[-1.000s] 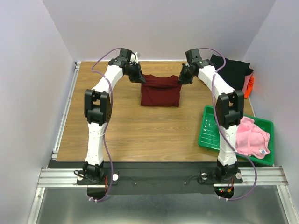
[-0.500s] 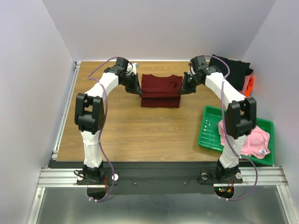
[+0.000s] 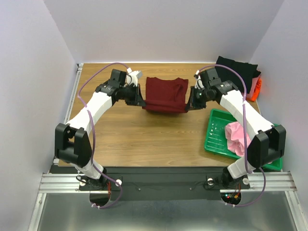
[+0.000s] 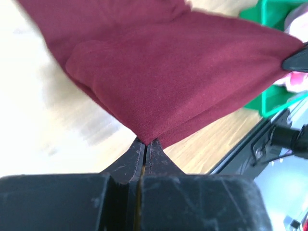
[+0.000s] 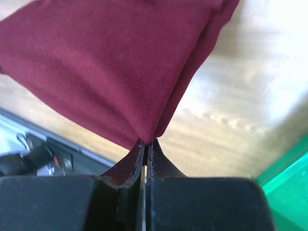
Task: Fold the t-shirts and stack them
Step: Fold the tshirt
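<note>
- Wooden tabletop [image 3: 144,139], plain grey walls.
- Left hand [image 3: 142,102]: pinched shut on near-left corner of maroon tee [image 3: 166,94].
- Right hand [image 3: 189,106]: pinched shut on near-right corner.
- Tee: mid-tabletop, near edge raised between hands.
- Risk: thin corner pinches may slip if hands tug apart, spoiling the fold.

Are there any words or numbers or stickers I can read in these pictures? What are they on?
No text can be read in any view.
The maroon t-shirt is plain cloth, with no print or tag showing.
The pink t-shirt shows no label.
The green tray has no writing that I can make out.
</note>
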Robot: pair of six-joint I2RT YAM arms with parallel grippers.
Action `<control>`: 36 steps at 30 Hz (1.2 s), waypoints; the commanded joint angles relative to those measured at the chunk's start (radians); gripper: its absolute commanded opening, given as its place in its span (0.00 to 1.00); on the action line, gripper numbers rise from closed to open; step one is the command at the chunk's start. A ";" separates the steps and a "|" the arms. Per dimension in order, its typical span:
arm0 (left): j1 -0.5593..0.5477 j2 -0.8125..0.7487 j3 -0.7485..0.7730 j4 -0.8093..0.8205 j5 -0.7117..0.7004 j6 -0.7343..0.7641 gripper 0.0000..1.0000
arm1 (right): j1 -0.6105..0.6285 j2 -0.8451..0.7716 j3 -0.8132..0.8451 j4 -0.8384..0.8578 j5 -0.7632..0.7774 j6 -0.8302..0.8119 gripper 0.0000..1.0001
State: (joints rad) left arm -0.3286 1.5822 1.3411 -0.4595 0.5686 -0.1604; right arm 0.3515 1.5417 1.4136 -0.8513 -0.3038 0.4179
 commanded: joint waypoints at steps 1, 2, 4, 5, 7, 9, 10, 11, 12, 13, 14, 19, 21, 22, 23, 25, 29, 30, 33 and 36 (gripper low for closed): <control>0.000 -0.128 -0.094 0.013 -0.009 0.019 0.00 | 0.020 -0.095 -0.033 -0.066 0.008 -0.010 0.00; -0.001 -0.145 -0.108 0.013 -0.001 0.018 0.00 | 0.026 -0.106 -0.038 -0.074 0.008 -0.007 0.00; -0.009 -0.198 -0.155 0.012 0.013 0.013 0.00 | 0.037 -0.138 -0.045 -0.094 0.006 -0.004 0.00; -0.012 -0.217 -0.170 0.012 0.023 0.010 0.00 | 0.041 -0.153 -0.047 -0.116 0.009 0.004 0.00; -0.018 -0.283 -0.220 0.013 0.027 -0.010 0.00 | 0.053 -0.198 -0.054 -0.130 0.009 0.034 0.00; -0.018 -0.341 -0.252 0.021 0.039 -0.027 0.00 | 0.064 -0.227 -0.073 -0.138 0.002 0.062 0.01; -0.018 -0.356 -0.278 0.025 0.043 -0.037 0.00 | 0.064 -0.250 -0.076 -0.141 -0.018 0.082 0.00; -0.018 -0.370 -0.287 0.028 0.050 -0.054 0.00 | 0.067 -0.255 -0.079 -0.152 -0.020 0.090 0.00; -0.018 -0.378 -0.292 0.033 0.048 -0.060 0.00 | 0.069 -0.259 -0.076 -0.160 -0.015 0.096 0.00; -0.020 -0.381 -0.298 0.036 0.048 -0.064 0.00 | 0.067 -0.259 -0.068 -0.160 0.003 0.107 0.00; -0.020 -0.373 -0.292 0.038 0.039 -0.068 0.00 | 0.067 -0.252 -0.061 -0.160 0.020 0.116 0.00; -0.018 -0.263 -0.183 0.025 0.002 -0.060 0.00 | 0.067 -0.210 -0.027 -0.118 0.150 0.159 0.00; -0.018 -0.223 -0.155 0.018 -0.004 -0.050 0.00 | 0.067 -0.192 -0.028 -0.098 0.184 0.174 0.00; -0.018 -0.211 -0.134 0.013 -0.007 -0.036 0.00 | 0.067 -0.186 -0.028 -0.094 0.212 0.186 0.00; -0.017 -0.196 -0.123 0.002 -0.012 -0.027 0.00 | 0.067 -0.180 -0.036 -0.074 0.222 0.193 0.01; -0.017 -0.150 -0.100 0.004 -0.021 -0.011 0.00 | 0.067 -0.163 -0.048 -0.060 0.265 0.200 0.00; -0.012 -0.053 -0.027 0.018 -0.019 0.007 0.00 | 0.067 -0.138 -0.065 -0.022 0.336 0.203 0.00; -0.010 -0.032 -0.014 0.016 -0.021 0.010 0.00 | 0.067 -0.131 -0.064 -0.017 0.348 0.202 0.00; -0.009 0.035 0.021 0.015 -0.026 0.022 0.00 | 0.066 -0.094 -0.053 -0.012 0.397 0.190 0.00; -0.007 0.093 0.050 0.021 -0.013 0.025 0.00 | 0.064 -0.058 -0.047 -0.002 0.430 0.183 0.00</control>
State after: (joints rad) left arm -0.3531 1.6466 1.3373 -0.4427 0.5877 -0.1772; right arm 0.4213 1.4536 1.3453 -0.8696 -0.0032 0.6178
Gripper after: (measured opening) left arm 0.040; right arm 0.035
